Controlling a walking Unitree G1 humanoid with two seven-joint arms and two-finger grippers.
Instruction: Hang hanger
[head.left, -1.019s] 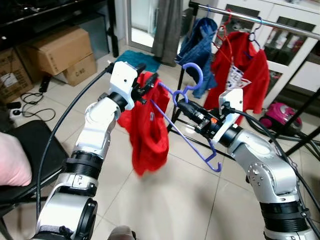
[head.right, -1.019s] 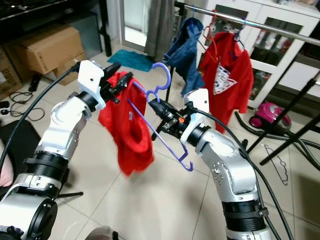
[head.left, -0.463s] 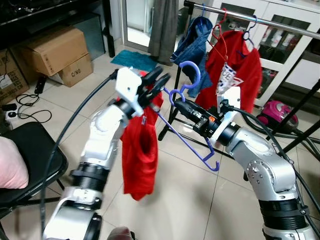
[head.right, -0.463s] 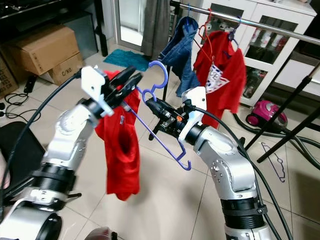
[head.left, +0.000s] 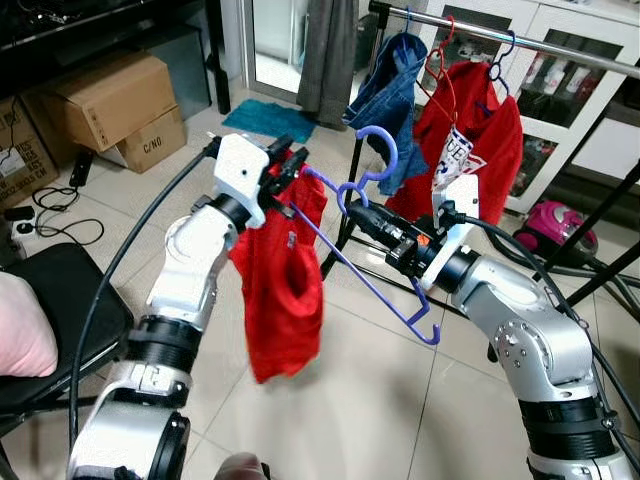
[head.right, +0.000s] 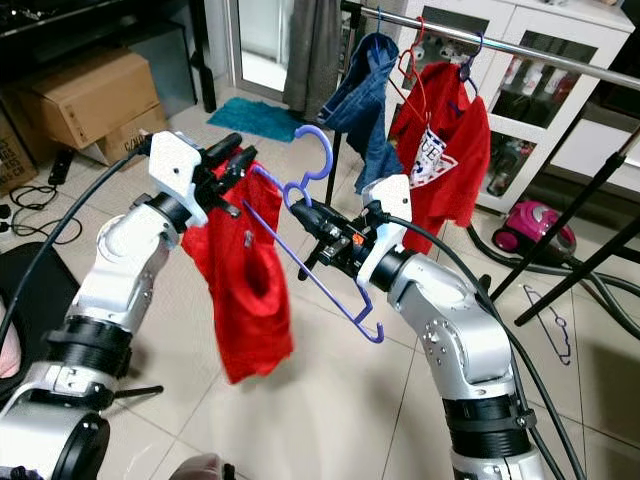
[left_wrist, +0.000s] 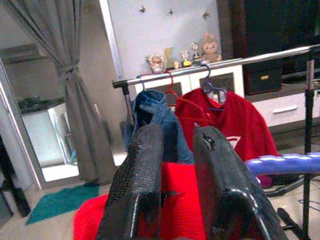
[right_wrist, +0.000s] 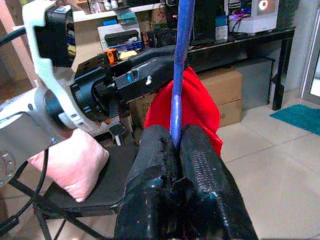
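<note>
The purple hanger (head.left: 365, 250) is held in mid-air between the two arms, in front of the clothes rail (head.left: 520, 40) but well short of it. Its long bar runs diagonally, from high near the left gripper (head.left: 285, 170) down toward the robot's right, ending in a small upturned tip; its hook (head.left: 378, 150) stands above the bar, curling toward the rail. The right gripper (head.right: 300, 212) has its fingers (right_wrist: 200, 165) pressed together on the hanger's neck just below the hook. The left gripper's fingers (left_wrist: 145, 170) are apart at the top of the red shirt (head.left: 285, 285), which drapes over the hanger's upper end and hangs straight down. On the rail hang a blue jacket (head.left: 395, 95) and another red shirt (head.left: 475, 130).
</note>
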